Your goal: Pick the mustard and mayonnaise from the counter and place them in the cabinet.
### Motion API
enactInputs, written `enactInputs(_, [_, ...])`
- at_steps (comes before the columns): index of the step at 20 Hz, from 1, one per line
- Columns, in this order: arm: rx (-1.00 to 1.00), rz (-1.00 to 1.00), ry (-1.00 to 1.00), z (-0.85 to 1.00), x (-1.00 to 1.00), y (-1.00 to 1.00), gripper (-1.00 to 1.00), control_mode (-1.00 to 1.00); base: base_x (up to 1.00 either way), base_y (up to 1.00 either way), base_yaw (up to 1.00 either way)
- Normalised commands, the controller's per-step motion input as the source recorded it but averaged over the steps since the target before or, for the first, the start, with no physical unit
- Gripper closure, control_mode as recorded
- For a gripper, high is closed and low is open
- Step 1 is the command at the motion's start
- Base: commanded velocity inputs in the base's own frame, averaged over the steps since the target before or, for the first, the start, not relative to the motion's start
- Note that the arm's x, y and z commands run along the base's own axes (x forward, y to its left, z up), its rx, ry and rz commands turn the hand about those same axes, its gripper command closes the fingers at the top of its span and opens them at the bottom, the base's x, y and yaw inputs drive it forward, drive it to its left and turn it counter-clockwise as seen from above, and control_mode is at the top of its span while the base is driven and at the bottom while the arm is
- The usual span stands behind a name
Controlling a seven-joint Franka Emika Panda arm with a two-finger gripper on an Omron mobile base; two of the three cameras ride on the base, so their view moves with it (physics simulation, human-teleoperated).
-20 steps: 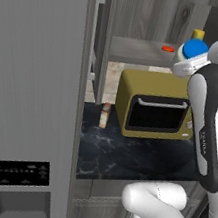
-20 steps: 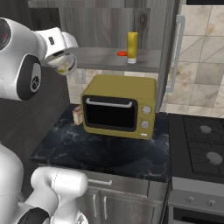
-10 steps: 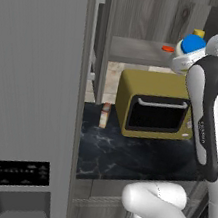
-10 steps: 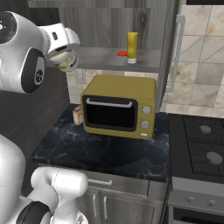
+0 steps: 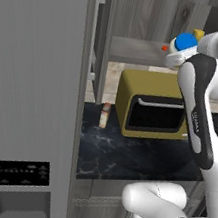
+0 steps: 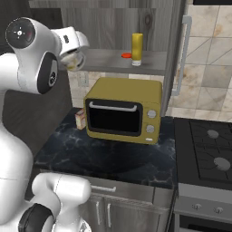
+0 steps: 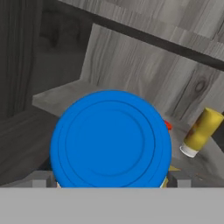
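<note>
Mayonnaise (image 7: pixel 110 139) in transit to the cabinet (image 6: pixel 118 61); mustard (image 6: pixel 137 49) already on the shelf.
Left base view: mayonnaise's blue lid sits at the arm's end, level with the cabinet shelf, above the toaster oven (image 5: pixel 153 111). Right base view: jar hangs at the shelf's left end, mustard upright well along the shelf beside the red disc (image 6: pixel 126 55). Hand view: gripper (image 7: pixel 111 179) jaws spread wide, clamping the mayonnaise's sides, lid facing the camera. Likely rigid, moderately heavy, smooth-walled; hold it across the body below the lid.
</note>
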Motion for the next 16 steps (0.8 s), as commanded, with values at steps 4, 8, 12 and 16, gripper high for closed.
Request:
enactInputs(4, [0.05, 0.02, 0.0, -0.32, 0.5, 0.0, 1.0, -1.0, 0.0, 0.0, 0.0])
enactInputs(8, [0.04, 0.0, 0.0, -0.2, 0.47, 0.0, 1.0, -1.0, 0.0, 0.0, 0.0])
enactInputs(12, [0.04, 0.0, 0.0, -0.2, 0.46, 0.0, 1.0, -1.0, 0.0, 0.0, 0.0])
enactInputs(16, [0.04, 0.01, 0.0, -0.14, 0.47, 0.0, 1.0, -1.0, 0.0, 0.0, 0.0])
